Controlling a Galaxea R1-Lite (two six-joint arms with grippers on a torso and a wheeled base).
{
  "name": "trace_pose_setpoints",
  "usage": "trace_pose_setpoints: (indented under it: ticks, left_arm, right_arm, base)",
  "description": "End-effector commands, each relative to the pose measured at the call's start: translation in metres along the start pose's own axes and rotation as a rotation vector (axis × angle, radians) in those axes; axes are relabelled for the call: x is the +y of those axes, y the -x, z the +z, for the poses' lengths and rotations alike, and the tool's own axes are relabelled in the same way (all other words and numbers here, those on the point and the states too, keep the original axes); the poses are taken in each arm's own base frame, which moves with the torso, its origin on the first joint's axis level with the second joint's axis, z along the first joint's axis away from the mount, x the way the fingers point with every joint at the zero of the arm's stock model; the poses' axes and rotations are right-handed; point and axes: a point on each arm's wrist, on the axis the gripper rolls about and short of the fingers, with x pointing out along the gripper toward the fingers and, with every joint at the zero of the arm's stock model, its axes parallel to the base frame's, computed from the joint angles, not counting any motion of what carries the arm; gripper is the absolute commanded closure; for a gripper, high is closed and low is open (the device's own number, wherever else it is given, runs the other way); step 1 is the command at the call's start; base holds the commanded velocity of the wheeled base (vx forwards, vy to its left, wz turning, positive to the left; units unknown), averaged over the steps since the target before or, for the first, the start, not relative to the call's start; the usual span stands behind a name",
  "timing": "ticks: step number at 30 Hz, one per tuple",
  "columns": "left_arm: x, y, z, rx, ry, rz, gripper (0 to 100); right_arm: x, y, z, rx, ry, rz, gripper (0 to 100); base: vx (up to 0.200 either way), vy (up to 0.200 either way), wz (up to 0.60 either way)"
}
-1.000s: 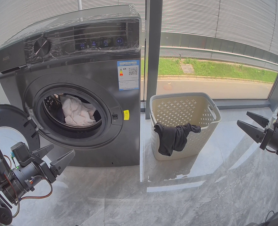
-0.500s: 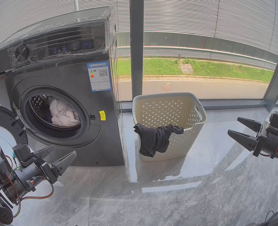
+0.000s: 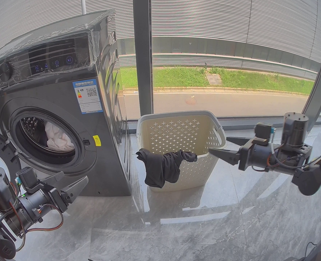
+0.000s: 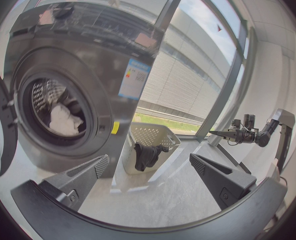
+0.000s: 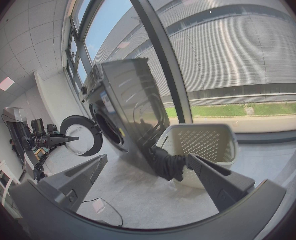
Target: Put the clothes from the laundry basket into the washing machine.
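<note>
— Where are the clothes lying right now?
— A dark garment (image 3: 162, 167) is hanging over the front rim of the laundry basket (image 3: 175, 131), at the corner nearest the washing machine (image 3: 41, 87). Most of it is drooping down the outside wall. A white cloth (image 3: 57, 137) is lying inside the drum.

— And what are your grippers doing?
— My right gripper (image 3: 220, 144) is hovering just beside the basket's right side. Its fingers are spread wide and holding nothing, and the tips are pointing toward the garment. My left gripper (image 3: 73, 178) is hanging low in front of the machine, below the drum opening, also wide open and empty.

— What is standing around them?
— The basket is standing on the grey floor (image 3: 204, 229), at its edge along the window, just beside the machine's side wall. A dark window post (image 3: 142, 48) is rising behind the gap between them. The round door (image 3: 3, 142) is hanging open at the left of the opening, near my left arm. The basket's right front corner is lying beside my right fingertips.

— Is any writing showing?
— A blue-and-white label (image 3: 88, 95) is sitting on the machine's front, with a small yellow sticker (image 3: 97, 140) beside the opening. Blue symbols are glowing on the control panel (image 3: 51, 57) under plastic film (image 3: 95, 44). The print is too small for me to read.
</note>
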Motion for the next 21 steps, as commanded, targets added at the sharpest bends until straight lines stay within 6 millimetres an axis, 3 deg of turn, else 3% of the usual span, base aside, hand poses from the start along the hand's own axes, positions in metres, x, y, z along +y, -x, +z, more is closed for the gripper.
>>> trace_pose_setpoints:
  ticks: [1, 8, 21]
  left_arm:
    - [0.009, -0.001, -0.021, 0.153, 0.114, 0.097, 0]
    - [0.031, 0.009, -0.040, 0.309, 0.230, 0.365, 0]
    - [0.036, 0.030, -0.045, 0.373, 0.249, 0.523, 0]
  right_arm:
    - [0.001, -0.052, -0.031, 0.104, -0.036, 0.031, 0]
    - [-0.006, -0.071, -0.042, 0.127, -0.049, 0.028, 0]
    - [-0.021, -0.091, -0.076, 0.207, -0.153, -0.083, 0]
  base:
    - [0.000, 0.000, 0.00]
    - [0.000, 0.000, 0.00]
    - [0.000, 0.000, 0.00]
